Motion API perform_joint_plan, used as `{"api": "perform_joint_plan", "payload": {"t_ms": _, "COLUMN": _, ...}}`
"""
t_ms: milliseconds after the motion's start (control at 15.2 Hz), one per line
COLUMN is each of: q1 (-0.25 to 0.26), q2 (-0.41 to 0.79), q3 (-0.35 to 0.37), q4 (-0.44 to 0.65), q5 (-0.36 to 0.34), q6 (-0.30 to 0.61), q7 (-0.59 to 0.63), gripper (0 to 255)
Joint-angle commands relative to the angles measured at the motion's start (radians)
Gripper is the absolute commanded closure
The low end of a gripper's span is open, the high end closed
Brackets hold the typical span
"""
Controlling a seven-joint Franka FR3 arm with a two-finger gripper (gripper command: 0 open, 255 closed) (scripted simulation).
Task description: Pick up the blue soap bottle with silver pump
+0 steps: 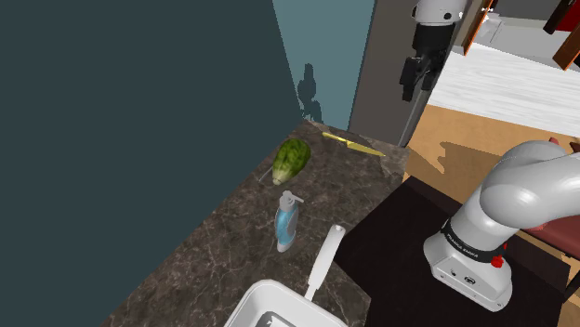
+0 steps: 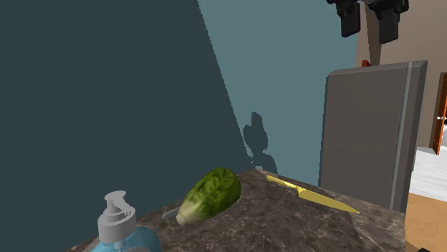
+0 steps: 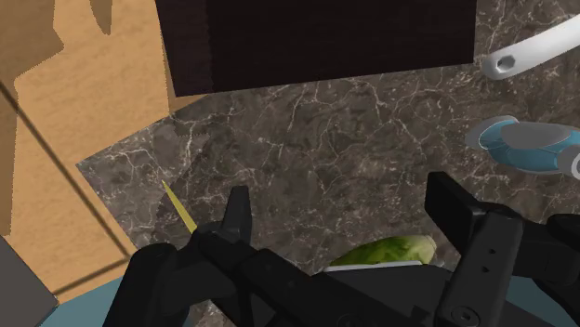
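Note:
The blue soap bottle (image 1: 287, 221) with a silver-grey pump stands upright on the dark marble counter (image 1: 223, 255), near the counter's middle. In the second exterior view the soap bottle (image 2: 125, 229) sits at the lower left. My black gripper (image 1: 415, 79) hangs high above the counter's far end, well away from the bottle. Its fingers stand apart and hold nothing, as the gripper (image 2: 369, 25) shows from the other side. In the wrist view the gripper (image 3: 346, 214) looks down at the counter, and the bottle (image 3: 525, 144) lies far off beyond the right finger.
A green leafy vegetable (image 1: 291, 158) lies beyond the bottle, by the dark wall. A yellow knife (image 1: 351, 143) rests at the counter's far end. A white pan with a white handle sits close to the bottle's near side. A grey cabinet (image 2: 369, 136) stands past the counter.

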State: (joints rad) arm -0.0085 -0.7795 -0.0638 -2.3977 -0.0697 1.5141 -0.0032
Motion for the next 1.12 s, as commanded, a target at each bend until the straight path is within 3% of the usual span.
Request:
{"api": "perform_joint_plan", "payload": {"t_ms": 0, "q1": 0.000, "q2": 0.000, "q3": 0.000, "q4": 0.000, "q5": 0.000, "q6": 0.000, "q7": 0.000, "gripper": 0}}
{"api": "perform_joint_plan", "payload": {"t_ms": 528, "q1": 0.068, "q2": 0.083, "q3": 0.153, "q4": -0.076, "q5": 0.114, "q6": 0.147, "q7": 0.170, "gripper": 0}}
{"api": "perform_joint_plan", "payload": {"t_ms": 1056, "q1": 0.130, "q2": 0.255, "q3": 0.305, "q4": -0.072, "q5": 0.199, "q6": 0.312, "q7": 0.334, "gripper": 0}}
